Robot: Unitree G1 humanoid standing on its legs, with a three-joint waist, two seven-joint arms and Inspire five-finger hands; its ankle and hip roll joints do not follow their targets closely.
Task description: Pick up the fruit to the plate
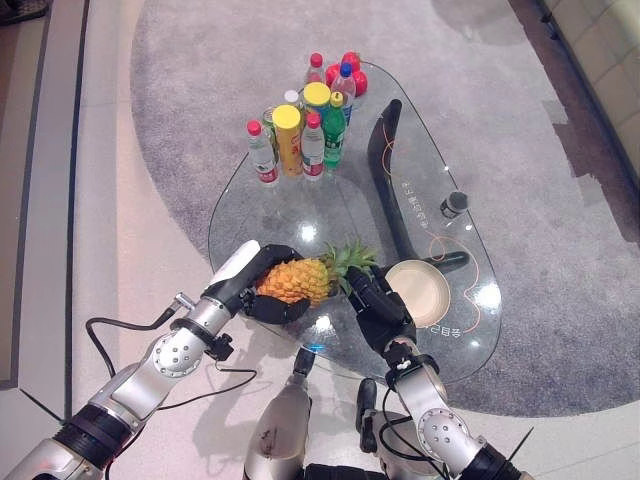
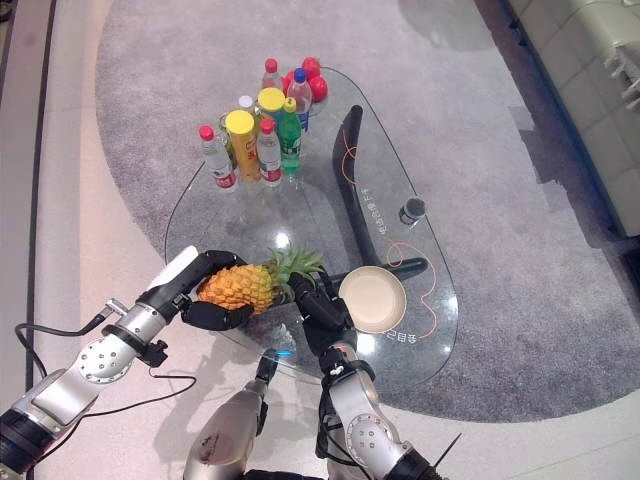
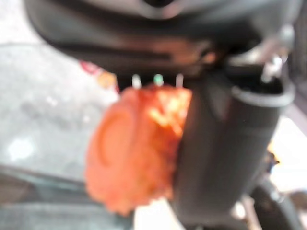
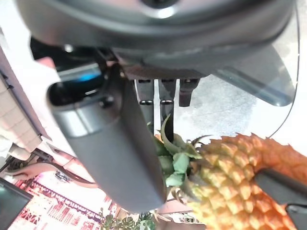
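Left hand (image 1: 262, 285), dark-fingered with a white thumb cover, curls round the butt end of the pineapple (image 1: 296, 280): orange, knobbly scaled skin, lying on its side low centre of frame. Right hand (image 1: 372, 300) meets the spiky green crown, fingers spread open about the leaves. Plate (image 1: 418, 292), round, cream, smooth, sits just right of the crown on the clear glass worktop (image 1: 260, 215). Plastic bottles (image 1: 300, 135) cluster upright at upper centre.

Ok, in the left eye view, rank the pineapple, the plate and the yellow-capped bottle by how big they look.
1. Pineapple, leaves included.
2. Plate, close to the pineapple's body alone.
3. Yellow-capped bottle, which stands farther from the camera, so its real size is unsure.
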